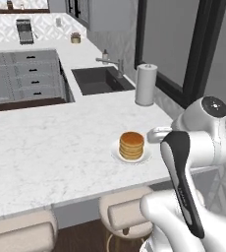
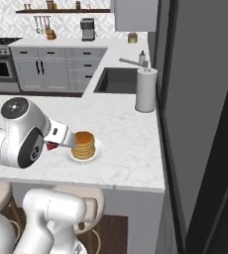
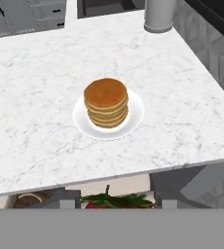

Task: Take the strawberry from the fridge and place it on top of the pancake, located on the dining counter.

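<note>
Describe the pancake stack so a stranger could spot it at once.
Find the white marble counter with stools under its edge. Near its front edge, well ahead of the paper towel roll, a small white plate holds the pancake stack, the one golden-brown thing on that top.

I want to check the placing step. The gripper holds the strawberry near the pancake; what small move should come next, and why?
Probably carry the gripper, shut on the strawberry, forward until it is above the pancake. In the hand view the stack lies ahead, on the dining counter, and its top is bare.
</note>
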Available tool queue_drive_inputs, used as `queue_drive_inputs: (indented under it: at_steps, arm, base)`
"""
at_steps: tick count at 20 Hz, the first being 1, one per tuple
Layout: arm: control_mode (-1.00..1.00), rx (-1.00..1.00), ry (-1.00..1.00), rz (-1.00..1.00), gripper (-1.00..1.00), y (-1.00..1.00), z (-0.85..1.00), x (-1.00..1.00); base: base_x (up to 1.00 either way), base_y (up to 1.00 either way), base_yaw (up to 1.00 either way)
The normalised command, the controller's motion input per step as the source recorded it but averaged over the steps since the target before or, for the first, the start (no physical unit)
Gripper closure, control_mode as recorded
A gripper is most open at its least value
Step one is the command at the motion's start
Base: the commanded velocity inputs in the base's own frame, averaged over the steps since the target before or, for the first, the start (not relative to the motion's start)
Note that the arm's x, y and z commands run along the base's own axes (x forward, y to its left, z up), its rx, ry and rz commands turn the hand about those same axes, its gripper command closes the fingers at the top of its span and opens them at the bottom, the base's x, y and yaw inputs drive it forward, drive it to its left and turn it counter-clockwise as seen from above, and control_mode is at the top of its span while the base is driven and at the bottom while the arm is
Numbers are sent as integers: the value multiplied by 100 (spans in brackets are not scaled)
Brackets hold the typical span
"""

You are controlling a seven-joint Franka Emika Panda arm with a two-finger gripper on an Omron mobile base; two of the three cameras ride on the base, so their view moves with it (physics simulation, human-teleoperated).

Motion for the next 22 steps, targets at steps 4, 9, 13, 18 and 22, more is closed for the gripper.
queue_drive_inputs:
  at_steps: [4,9,13,18,22]
  arm:
    - [100,0,0,0,100,0,0,0]
    - [100,0,0,0,100,0,0,0]
    - [100,0,0,0,100,0,0,0]
    - [-100,3,7,4,100,0,0,100]
    - [-100,0,6,2,100,0,-3,100]
  base:
    - [55,-9,21]
    - [95,0,13]
    - [94,0,2]
    - [0,0,0]
    - [0,0,0]
